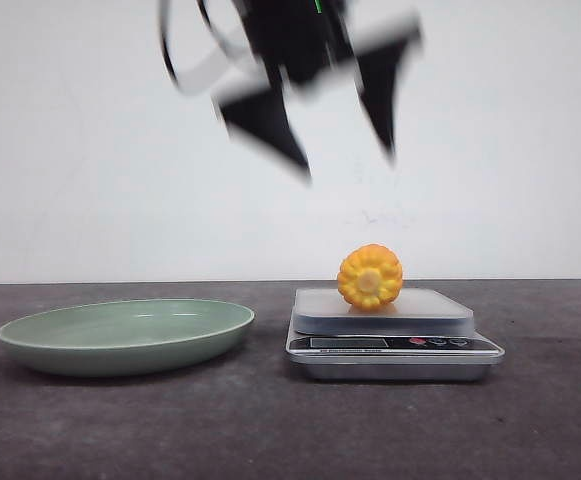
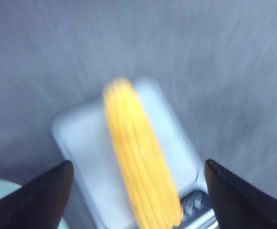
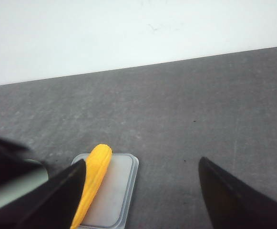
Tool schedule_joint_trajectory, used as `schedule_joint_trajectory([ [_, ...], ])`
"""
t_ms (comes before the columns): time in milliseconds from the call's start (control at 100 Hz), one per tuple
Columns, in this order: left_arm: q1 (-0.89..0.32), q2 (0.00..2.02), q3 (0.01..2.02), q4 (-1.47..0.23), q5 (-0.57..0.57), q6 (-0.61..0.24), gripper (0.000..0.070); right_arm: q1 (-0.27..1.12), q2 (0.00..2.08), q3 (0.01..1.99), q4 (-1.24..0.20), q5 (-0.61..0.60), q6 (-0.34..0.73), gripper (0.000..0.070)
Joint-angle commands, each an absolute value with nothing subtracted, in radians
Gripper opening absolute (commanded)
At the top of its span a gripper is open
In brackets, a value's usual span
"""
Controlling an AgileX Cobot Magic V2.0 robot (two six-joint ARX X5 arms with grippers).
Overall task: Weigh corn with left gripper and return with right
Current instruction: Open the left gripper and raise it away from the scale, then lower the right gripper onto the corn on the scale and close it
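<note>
Nearest the front camera lies the dark grey bench [image 1: 270, 430], and on it, toward five o'clock from the picture's middle, a kitchen scale [image 1: 392, 345] with a pale weighing platform and a dark display strip with small buttons facing the viewer.

High above the scale, around twelve o'clock in the front view, hangs the left pincer [image 1: 350, 165], blurred, its two dark fingers spread wide and pointing down with nothing between them: released, well clear of the platform. In the left wrist view the same pincer [image 2: 138, 200] shows its two black fingertips [image 2: 38, 198] far apart, the scale [image 2: 81, 143] framed between them. That view is smeared by blur.

The corn [image 1: 370, 277] lies on the scale's platform, its cut end turned toward the front camera, showing a ring of yellow-orange kernels. From the left wrist it reads as a long yellow cob [image 2: 140, 162] lying across the platform.

The right pincer [image 3: 140, 191] is likewise released, its black fingers wide apart and holding nothing. Between them the corn [image 3: 94, 179] rests across the middle of the scale's platform [image 3: 114, 191].

At nine o'clock from the scale, apart from it, sits a shallow green plate [image 1: 125, 335]. Behind the bench stands a white wall [image 1: 90, 180].
</note>
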State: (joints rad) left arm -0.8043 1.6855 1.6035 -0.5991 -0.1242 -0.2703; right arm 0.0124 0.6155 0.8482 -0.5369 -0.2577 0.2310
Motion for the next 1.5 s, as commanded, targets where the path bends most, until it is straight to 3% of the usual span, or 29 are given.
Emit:
schedule_joint_trajectory([
  [0,-0.793,1.583,1.630,-0.603,-0.178,-0.214,0.0515,0.014,0.619,0.865,-0.535,-0.255,0.216,0.0476],
  [230,-0.663,1.250,1.630,-0.808,-0.390,-0.115,0.0514,0.030,0.620,0.865,-0.536,-0.262,0.216,0.0476],
  [560,-0.423,0.840,1.630,-1.169,-0.569,-0.152,0.0514,0.099,0.655,0.865,-0.525,-0.263,0.212,0.0476],
  [870,-0.417,0.546,1.625,-1.454,-0.585,-0.336,0.0514,0.245,0.797,0.865,-0.471,-0.260,0.220,0.0505],
  [1270,-0.405,0.265,1.486,-1.458,-0.508,-0.379,0.0509,0.523,1.144,0.867,-0.231,-0.149,0.301,0.0505],
  [1490,-0.399,0.247,1.360,-1.458,-0.420,-0.379,0.0509,0.575,1.386,0.931,-0.218,-0.072,0.315,0.0505],
])
